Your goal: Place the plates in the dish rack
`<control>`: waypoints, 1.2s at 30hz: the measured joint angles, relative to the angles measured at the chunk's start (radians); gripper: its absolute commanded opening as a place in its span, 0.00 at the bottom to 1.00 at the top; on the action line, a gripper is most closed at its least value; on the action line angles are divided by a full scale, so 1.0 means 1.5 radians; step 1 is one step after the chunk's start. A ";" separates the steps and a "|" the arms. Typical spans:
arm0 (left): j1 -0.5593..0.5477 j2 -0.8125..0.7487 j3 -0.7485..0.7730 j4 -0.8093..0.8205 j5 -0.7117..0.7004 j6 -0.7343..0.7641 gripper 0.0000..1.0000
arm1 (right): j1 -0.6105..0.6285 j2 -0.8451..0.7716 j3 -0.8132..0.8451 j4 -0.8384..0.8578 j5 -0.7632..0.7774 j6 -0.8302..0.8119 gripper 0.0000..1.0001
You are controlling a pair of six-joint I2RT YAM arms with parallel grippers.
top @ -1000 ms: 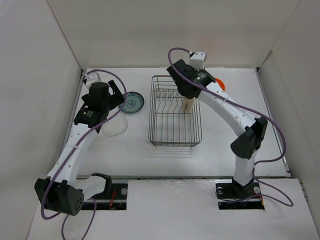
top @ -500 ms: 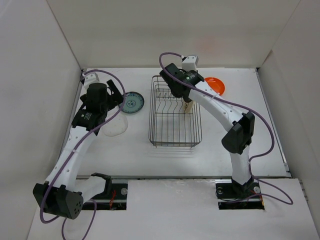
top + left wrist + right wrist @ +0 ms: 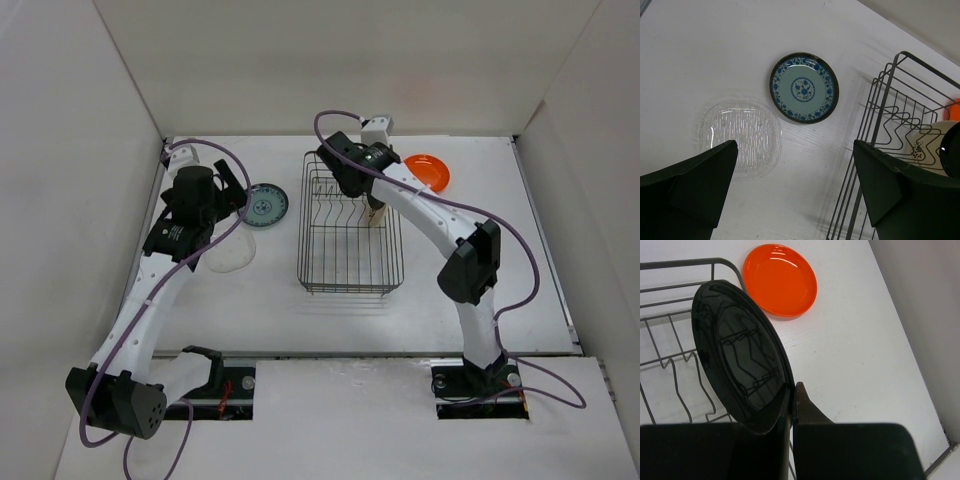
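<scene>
My right gripper (image 3: 792, 390) pinches the black plate (image 3: 740, 355) tight, upright over the rack's (image 3: 349, 291) far end. My left gripper (image 3: 795, 170) is wide open and empty — left of the rack, above the teal plate (image 3: 804, 88).

- Your top view looks steeply down from above and behind the arm bases (image 3: 478, 382), covering the whole table (image 3: 300, 310).
- Your left wrist view faces down from closer in; it shares the teal-patterned plate (image 3: 804, 88) and dish rack (image 3: 888, 80) with the top view.
- Your right wrist view sits closest, sharing the orange plate (image 3: 780, 279) and the rack's corner.
</scene>
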 measured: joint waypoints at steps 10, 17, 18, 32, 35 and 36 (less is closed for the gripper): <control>0.000 -0.001 0.000 0.000 0.002 0.001 1.00 | -0.012 0.018 0.000 -0.001 0.000 0.005 0.00; 0.000 -0.001 0.000 0.000 0.004 0.001 1.00 | -0.014 0.021 0.000 0.001 -0.001 0.010 0.00; 0.000 -0.002 0.000 0.000 0.005 0.001 1.00 | -0.014 0.023 0.000 0.001 -0.001 0.009 0.00; 0.000 -0.009 0.000 0.000 0.004 0.001 1.00 | -0.013 0.049 0.000 0.023 -0.018 -0.004 0.36; 0.000 -0.009 0.000 0.000 0.003 0.001 1.00 | -0.012 0.048 0.000 0.027 -0.022 -0.007 0.42; 0.000 -0.009 0.000 0.000 0.003 0.001 1.00 | -0.012 0.047 0.001 0.027 -0.023 -0.009 0.47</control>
